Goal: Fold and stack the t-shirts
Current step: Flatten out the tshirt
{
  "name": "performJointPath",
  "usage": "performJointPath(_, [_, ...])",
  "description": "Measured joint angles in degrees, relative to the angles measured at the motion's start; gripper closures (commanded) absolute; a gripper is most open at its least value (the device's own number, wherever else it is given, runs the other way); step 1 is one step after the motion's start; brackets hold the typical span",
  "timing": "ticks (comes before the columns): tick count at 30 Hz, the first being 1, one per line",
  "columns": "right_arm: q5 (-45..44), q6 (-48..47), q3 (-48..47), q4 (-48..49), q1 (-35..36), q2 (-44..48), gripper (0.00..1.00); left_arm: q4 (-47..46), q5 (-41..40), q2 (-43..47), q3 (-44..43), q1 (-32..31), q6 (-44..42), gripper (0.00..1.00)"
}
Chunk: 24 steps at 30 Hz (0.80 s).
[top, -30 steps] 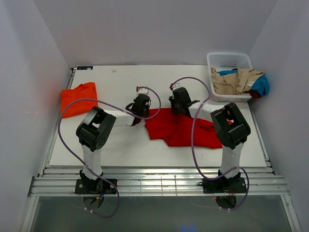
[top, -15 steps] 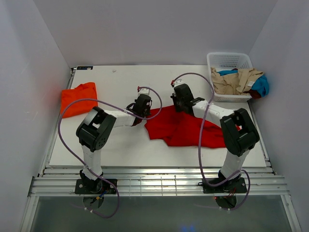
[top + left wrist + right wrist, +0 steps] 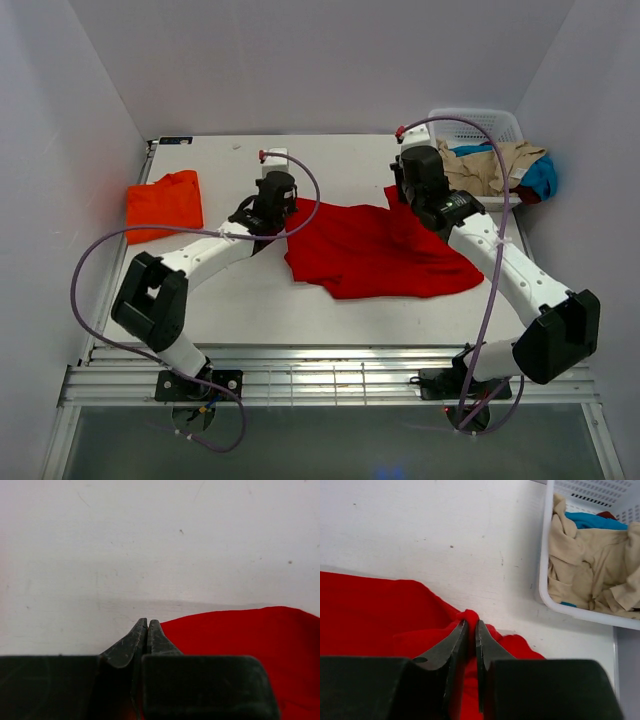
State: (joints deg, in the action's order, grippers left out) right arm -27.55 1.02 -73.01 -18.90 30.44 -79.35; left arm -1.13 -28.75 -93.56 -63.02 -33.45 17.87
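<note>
A red t-shirt (image 3: 370,255) is held spread out over the middle of the white table (image 3: 330,160). My left gripper (image 3: 279,214) is shut on its far left edge; in the left wrist view the jaws (image 3: 148,623) are closed with red cloth (image 3: 240,640) beside them and between them lower down. My right gripper (image 3: 402,200) is shut on a raised fold at the shirt's far right corner; the right wrist view shows red cloth (image 3: 380,610) pinched between the fingertips (image 3: 470,623). A folded orange t-shirt (image 3: 163,203) lies at the left of the table.
A white basket (image 3: 478,125) at the far right holds crumpled beige (image 3: 490,168) and blue (image 3: 541,178) clothes; it also shows in the right wrist view (image 3: 543,587), close to my right gripper. White walls enclose the table on three sides.
Both arms have risen and moved a little apart, lifting the red t-shirt's far edge with them. The shirt now hangs from both grippers, and my right gripper is near the basket.
</note>
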Motion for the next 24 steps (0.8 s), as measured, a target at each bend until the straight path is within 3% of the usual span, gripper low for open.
performJointPath(6, [-5.0, -1.2, -1.1, -6.0, -0.7, 4.0, 0.86, 2.7, -2.4, 9.7, -0.1, 0.0, -1.0, 0.89])
performJointPath(15, [-12.4, -4.5, -14.1, -11.0, -8.0, 10.9, 0.87, 8.7, -12.2, 19.1, -2.2, 0.1, -4.9, 0.89])
performJointPath(20, [-12.5, -4.6, -20.2, -12.8, -8.0, 15.5, 0.86, 11.5, -13.4, 32.7, -2.1, 0.2, -5.0, 0.89])
performJointPath(24, [-10.0, -4.7, -26.7, -16.5, -8.0, 18.0, 0.86, 11.8, -8.9, 45.4, -2.6, 0.2, -5.6, 0.9])
